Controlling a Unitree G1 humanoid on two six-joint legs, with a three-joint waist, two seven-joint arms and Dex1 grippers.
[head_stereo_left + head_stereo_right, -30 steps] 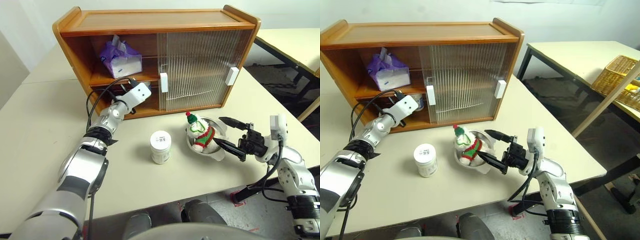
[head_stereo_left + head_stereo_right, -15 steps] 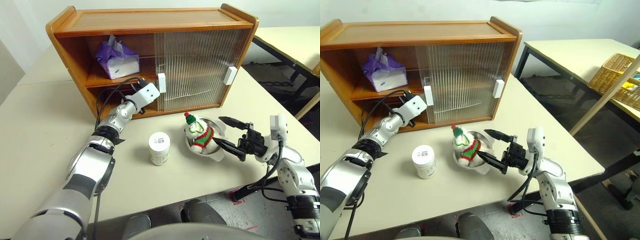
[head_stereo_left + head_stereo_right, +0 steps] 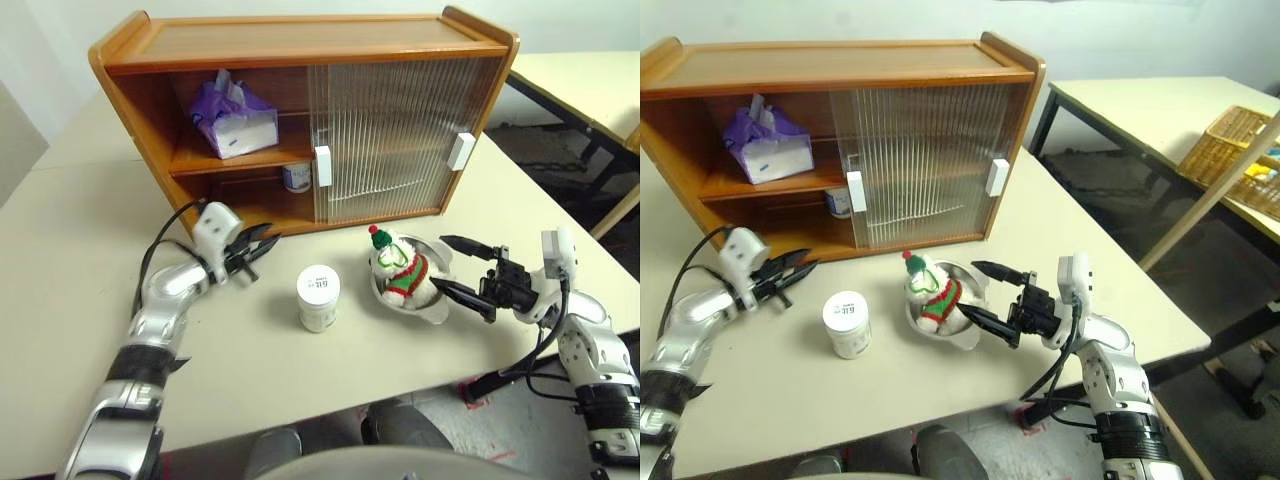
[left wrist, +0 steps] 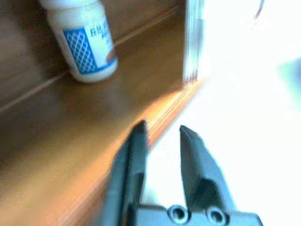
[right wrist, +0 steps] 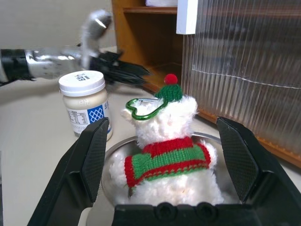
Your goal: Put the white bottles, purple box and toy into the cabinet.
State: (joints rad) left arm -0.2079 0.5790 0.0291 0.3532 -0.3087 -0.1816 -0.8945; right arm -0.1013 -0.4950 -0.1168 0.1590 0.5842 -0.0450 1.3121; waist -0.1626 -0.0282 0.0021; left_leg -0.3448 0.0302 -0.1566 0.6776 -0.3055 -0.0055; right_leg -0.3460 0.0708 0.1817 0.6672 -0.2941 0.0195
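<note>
The left end effector point(image 3: 262, 250) hovers empty over the surface point(image 3: 60, 250), its fingers a little apart. The purple box point(image 3: 238, 120) and one white bottle point(image 3: 296, 177) are already in the cabinet point(image 3: 300, 45). The second bottle point(image 3: 319, 296) stands outside. The toy point(image 3: 400, 266) sits in a bowl point(image 3: 436, 308), between the spread fingers of the right end effector point(image 3: 455, 268).

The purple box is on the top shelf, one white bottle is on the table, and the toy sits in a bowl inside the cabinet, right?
Not quite. The toy does sit in a bowl, but that bowl stands on the table in front of the cabinet, as the left eye view shows. The purple box is on the top shelf and one white bottle is on the table.
</note>
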